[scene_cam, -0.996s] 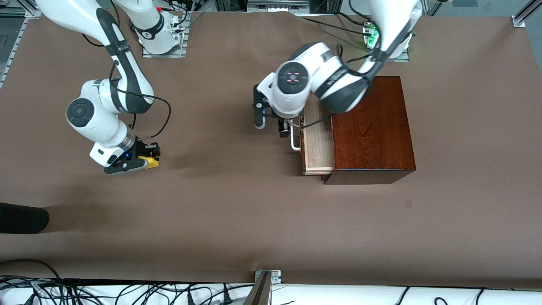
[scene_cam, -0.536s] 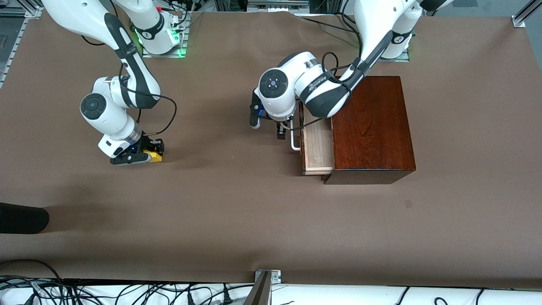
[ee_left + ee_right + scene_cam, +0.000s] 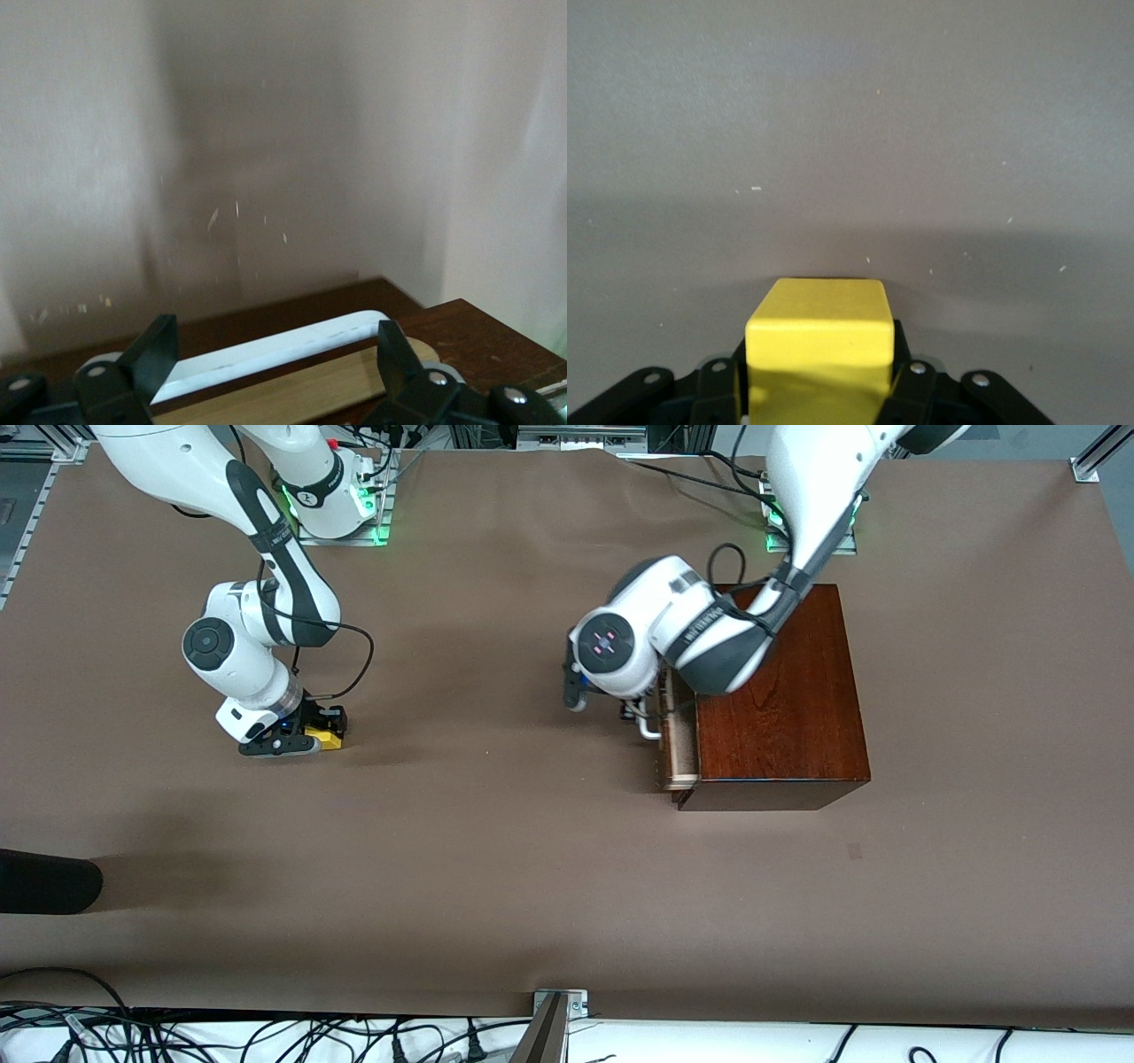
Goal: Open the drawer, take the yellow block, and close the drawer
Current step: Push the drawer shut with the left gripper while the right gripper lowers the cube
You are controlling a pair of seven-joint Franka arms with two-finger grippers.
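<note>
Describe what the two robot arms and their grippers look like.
Both arms have glossy white shells with dark grey joint bands and round dark end caps. A black cable loops along each forearm. The left gripper and the right gripper are black, two-fingered, on white bodies. Green lights glow at both bases.

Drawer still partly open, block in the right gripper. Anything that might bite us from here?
1. The left gripper straddles the white handle with open fingers, so the drawer, still partly open, may stop short or skew.
2. The left arm's wrist hangs low over the wooden box; it might clip the box edge.
3. The right gripper holds the yellow block low over the table; any dip could scrape it.
</note>
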